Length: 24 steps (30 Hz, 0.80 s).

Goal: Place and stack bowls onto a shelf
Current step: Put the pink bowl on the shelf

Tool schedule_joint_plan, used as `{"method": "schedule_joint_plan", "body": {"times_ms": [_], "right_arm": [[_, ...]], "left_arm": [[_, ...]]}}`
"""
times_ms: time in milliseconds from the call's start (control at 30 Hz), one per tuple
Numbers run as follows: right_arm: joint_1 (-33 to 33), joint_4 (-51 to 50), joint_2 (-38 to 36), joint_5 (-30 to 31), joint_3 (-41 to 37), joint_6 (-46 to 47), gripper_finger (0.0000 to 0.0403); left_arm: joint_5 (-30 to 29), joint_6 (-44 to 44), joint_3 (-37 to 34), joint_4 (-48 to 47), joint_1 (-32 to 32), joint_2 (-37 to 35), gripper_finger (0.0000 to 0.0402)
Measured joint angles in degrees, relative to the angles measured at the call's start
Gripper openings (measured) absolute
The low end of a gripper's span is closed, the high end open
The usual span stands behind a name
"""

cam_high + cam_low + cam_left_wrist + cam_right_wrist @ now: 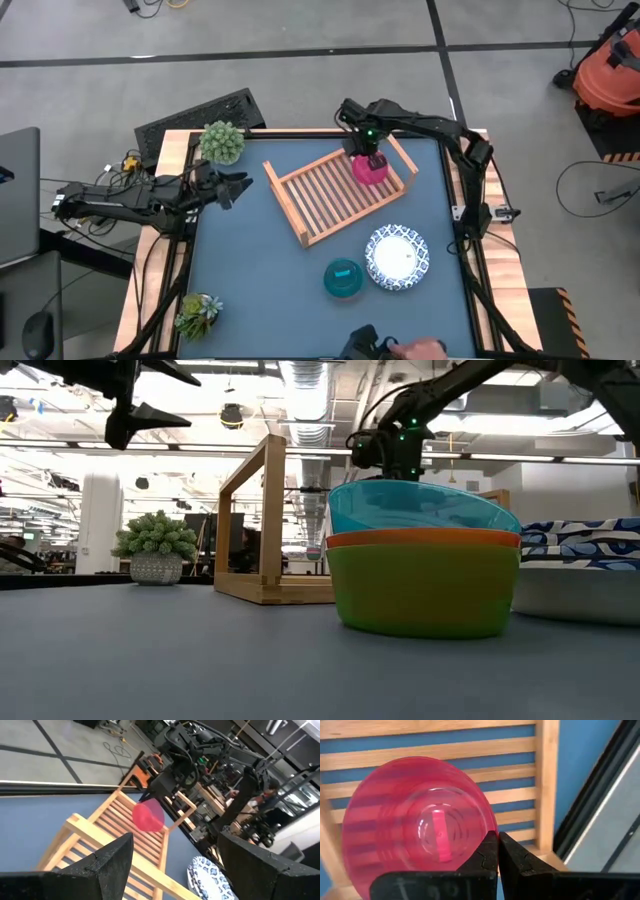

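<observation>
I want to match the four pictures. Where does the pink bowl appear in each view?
High view: pink bowl at the wooden rack's right end, under the right gripper.
Low view: not visible.
Left wrist view: centre, above the rack's slats.
Right wrist view: fills the left, rim pinched.
Shared landmark: the rack.

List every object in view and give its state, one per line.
Pink bowl: held by its rim over the rack's far end.
Right gripper: shut on the pink bowl.
Left gripper: open, empty, beside the rack.
Rack: flat on the table, no bowl resting on it yet.
Stacked bowls: teal, orange, green, nested upright.
White bowls: upright on the table.
</observation>
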Motion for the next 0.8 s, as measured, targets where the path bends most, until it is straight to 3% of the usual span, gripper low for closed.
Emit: {"method": "schedule_joint_plan", "body": {"times_ms": [200,800], "right_arm": [[-1.06,0.09,-0.1,-4.71,0.0,-0.37,0.0021],[-1.06,3.89,-0.09,-5.16,0.0,-3.03,0.0037]], "left_arm": [[-1.38,0.19,0.0,-0.84,0.0,-0.01,0.0274],[-1.28,0.68,0.0,-2.07,0.0,0.0,0.0274]]}}
